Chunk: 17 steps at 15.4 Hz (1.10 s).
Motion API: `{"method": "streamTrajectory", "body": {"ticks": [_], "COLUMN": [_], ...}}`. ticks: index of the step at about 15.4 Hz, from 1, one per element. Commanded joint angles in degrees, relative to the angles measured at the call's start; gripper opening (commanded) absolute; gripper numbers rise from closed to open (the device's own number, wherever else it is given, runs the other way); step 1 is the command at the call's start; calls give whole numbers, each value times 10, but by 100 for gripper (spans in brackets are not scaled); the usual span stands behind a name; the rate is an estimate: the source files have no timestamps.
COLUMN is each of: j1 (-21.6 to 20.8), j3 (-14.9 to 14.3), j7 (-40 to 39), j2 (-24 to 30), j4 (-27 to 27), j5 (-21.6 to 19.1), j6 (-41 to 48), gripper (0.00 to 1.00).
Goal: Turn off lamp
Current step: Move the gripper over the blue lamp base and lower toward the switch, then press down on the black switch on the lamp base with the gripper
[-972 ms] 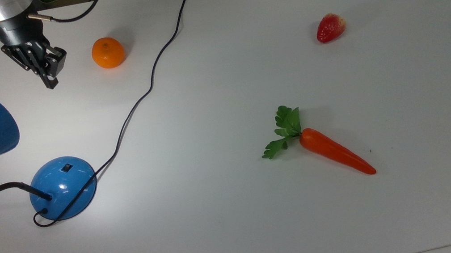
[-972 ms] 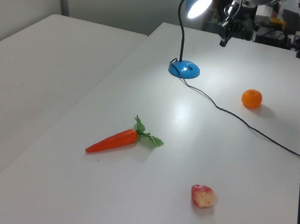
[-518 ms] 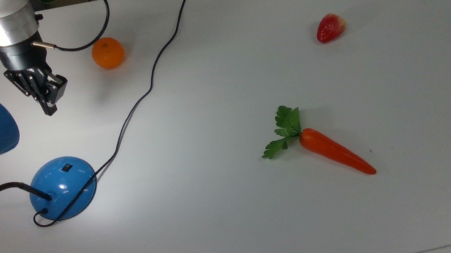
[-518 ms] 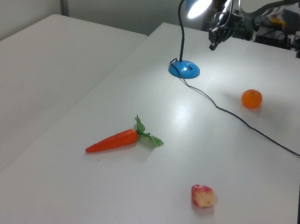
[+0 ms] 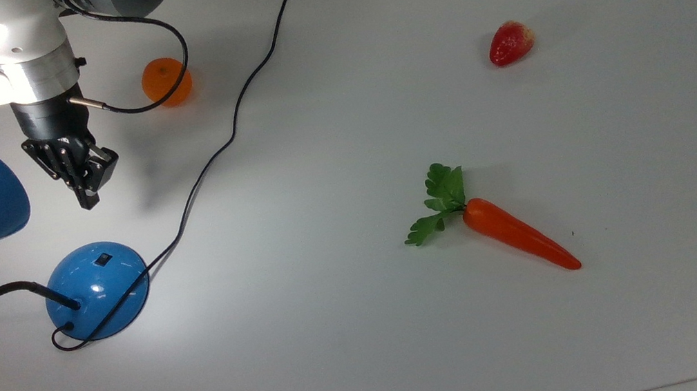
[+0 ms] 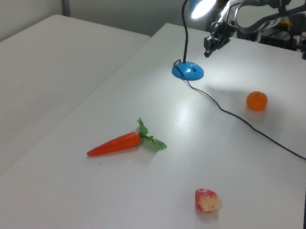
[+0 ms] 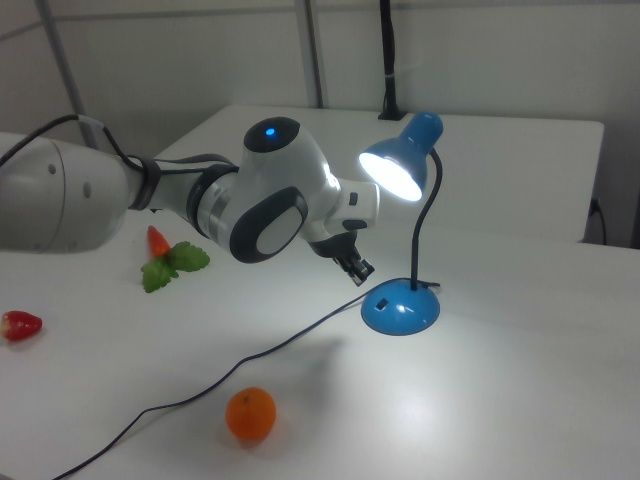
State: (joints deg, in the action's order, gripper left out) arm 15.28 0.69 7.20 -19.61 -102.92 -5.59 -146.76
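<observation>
Since 1 second ago the gripper [image 5: 88,195], fingers pressed together and empty, has descended toward the lamp [image 5: 98,290], whose lit blue base sits below it in the top view, apart.

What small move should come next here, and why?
Probably bring the tool down and toward the lamp base, aiming at the small black switch on its dome. The lamp is lit, and in the right view the tool hangs above the table, apart from the base.
</observation>
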Motion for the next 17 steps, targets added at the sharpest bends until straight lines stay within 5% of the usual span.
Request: {"method": "streamTrajectory", "body": {"ticks": [1,6,17], "j1": [-8,-22,-17], "j3": [-3,-4,-6], "j7": [22,45,45], "j2": [-20,-64,-92], "j4": [1,1,33], "j5": [9,16,29], "j6": [-44,-124,-131], "gripper": [5,5,5]}}
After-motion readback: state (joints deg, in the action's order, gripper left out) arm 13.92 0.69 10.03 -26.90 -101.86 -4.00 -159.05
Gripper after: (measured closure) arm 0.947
